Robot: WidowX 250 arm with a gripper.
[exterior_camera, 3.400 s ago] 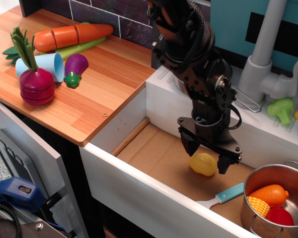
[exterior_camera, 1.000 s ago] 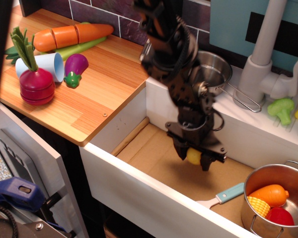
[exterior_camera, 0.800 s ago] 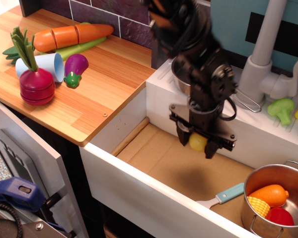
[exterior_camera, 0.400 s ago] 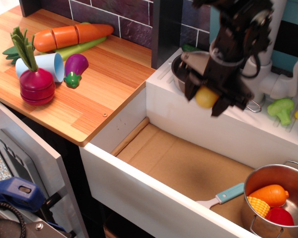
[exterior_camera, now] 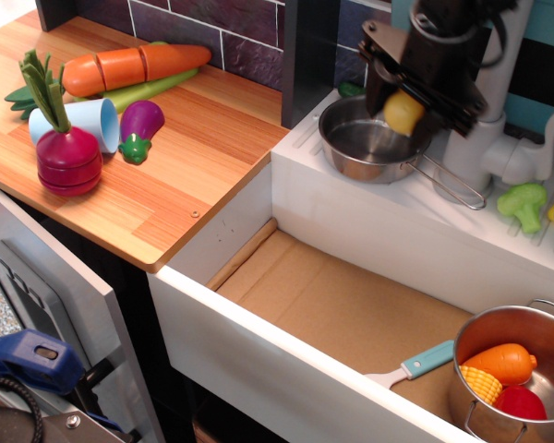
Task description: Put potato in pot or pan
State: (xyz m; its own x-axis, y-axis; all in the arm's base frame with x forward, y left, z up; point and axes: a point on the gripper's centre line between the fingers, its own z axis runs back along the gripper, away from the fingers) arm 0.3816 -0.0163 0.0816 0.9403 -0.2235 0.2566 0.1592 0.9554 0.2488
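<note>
My gripper (exterior_camera: 408, 113) is shut on the pale yellow potato (exterior_camera: 403, 112) and holds it in the air just above the far right side of the small shiny steel pan (exterior_camera: 362, 143). The pan stands on the white ledge behind the sink, with its wire loop handle (exterior_camera: 451, 187) pointing right. The pan's inside looks bare. The black arm rises out of the top of the frame.
A larger steel pot (exterior_camera: 512, 369) with an orange vegetable, corn and a red piece stands at the sink's front right, a teal-handled utensil (exterior_camera: 414, 364) beside it. A white faucet (exterior_camera: 494, 101) stands right of the pan. Toy vegetables lie on the wooden counter (exterior_camera: 157, 175) at left.
My gripper closed on the potato on the sink floor, lifted it out and carried it up and back to above the pan.
</note>
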